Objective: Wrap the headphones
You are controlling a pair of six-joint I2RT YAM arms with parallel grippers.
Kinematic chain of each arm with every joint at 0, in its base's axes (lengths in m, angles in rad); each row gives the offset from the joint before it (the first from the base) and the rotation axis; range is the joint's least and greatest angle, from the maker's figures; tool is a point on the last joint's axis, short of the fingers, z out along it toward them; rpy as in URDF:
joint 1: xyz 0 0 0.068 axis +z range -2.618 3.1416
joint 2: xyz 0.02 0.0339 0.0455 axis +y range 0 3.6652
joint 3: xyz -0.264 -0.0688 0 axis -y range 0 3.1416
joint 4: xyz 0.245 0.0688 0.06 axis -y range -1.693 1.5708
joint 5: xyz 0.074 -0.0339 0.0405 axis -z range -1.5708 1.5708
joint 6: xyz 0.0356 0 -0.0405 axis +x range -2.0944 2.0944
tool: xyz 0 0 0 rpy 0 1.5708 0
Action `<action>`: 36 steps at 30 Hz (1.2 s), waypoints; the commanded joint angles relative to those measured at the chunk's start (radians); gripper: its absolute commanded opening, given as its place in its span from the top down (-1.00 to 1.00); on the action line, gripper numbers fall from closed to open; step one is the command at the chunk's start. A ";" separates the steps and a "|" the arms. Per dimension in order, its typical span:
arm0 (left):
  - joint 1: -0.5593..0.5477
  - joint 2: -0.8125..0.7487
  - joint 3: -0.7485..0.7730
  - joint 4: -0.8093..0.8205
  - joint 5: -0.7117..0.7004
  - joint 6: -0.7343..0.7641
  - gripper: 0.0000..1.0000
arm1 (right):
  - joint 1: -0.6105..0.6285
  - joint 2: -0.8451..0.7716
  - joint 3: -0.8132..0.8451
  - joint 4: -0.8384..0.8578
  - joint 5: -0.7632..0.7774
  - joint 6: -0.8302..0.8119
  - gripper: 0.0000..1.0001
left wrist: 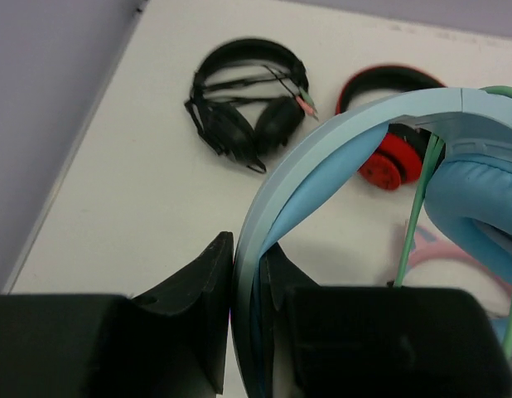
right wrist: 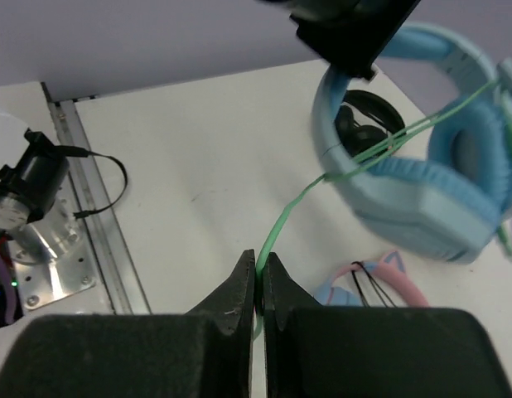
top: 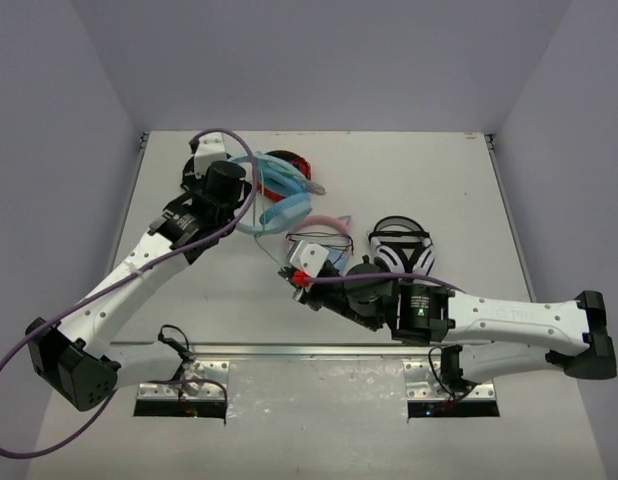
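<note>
Two-point hold on the large light-blue padded over-ear headphones [right wrist: 422,195]: left gripper [left wrist: 246,249] clamps the headband [left wrist: 322,141], right gripper [right wrist: 258,275] pinches the thin green cable [right wrist: 296,205].

Left pincer [left wrist: 246,282] clamped on headphones [left wrist: 339,141] headband

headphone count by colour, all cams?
light-blue headphones: 1
black headphones: 1
red-and-black headphones: 1
pink-and-blue cat-ear headphones: 1
white-and-black headphones: 1
Total: 5
</note>
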 commanded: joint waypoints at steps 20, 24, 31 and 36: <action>-0.164 0.023 -0.205 0.259 0.653 0.300 0.99 | -0.306 0.069 0.165 -0.107 0.048 -0.600 0.97; -0.164 0.052 -0.196 0.239 0.678 0.305 0.99 | -0.328 0.032 0.129 -0.047 0.048 -0.669 0.97; -0.180 0.052 -0.200 0.216 0.696 0.313 0.99 | -0.403 0.038 0.125 -0.061 -0.018 -0.807 0.97; -0.185 0.080 -0.190 0.190 0.722 0.313 0.99 | -0.463 0.054 0.137 -0.131 -0.115 -0.819 0.97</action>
